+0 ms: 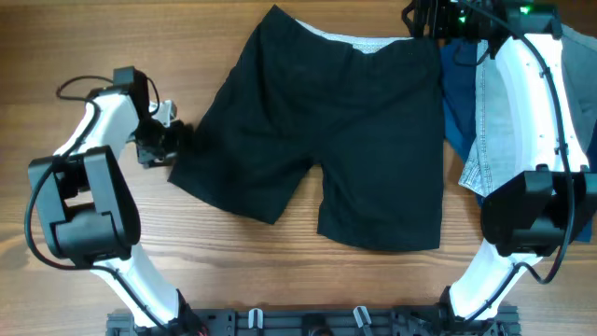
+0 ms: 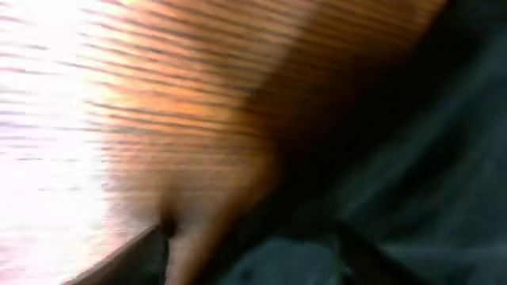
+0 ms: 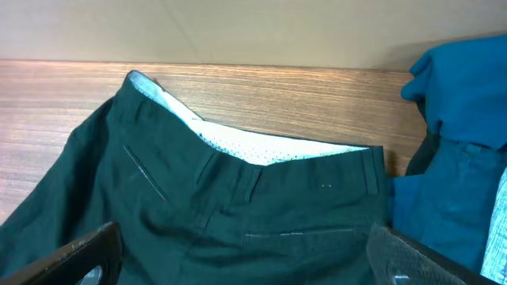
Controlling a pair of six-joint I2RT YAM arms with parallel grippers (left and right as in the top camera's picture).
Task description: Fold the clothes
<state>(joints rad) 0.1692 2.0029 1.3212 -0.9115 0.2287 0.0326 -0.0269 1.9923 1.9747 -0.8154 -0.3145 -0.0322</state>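
Observation:
Dark shorts (image 1: 317, 131) lie spread flat on the wooden table, waistband at the far side with its pale lining showing. My left gripper (image 1: 173, 140) is at the hem of the shorts' left leg. The left wrist view is blurred, showing dark cloth (image 2: 412, 158) between the left gripper's (image 2: 253, 265) spread fingers. My right gripper (image 1: 424, 21) hovers over the right end of the waistband. In the right wrist view the right gripper (image 3: 245, 265) is open and empty above the waistband and back pocket of the shorts (image 3: 238, 206).
A pile of other clothes lies at the far right: a blue garment (image 1: 462, 103) and a light denim shirt (image 1: 508, 112), touching the shorts' right edge. The blue garment also shows in the right wrist view (image 3: 459, 142). Bare wood (image 1: 233, 271) lies in front.

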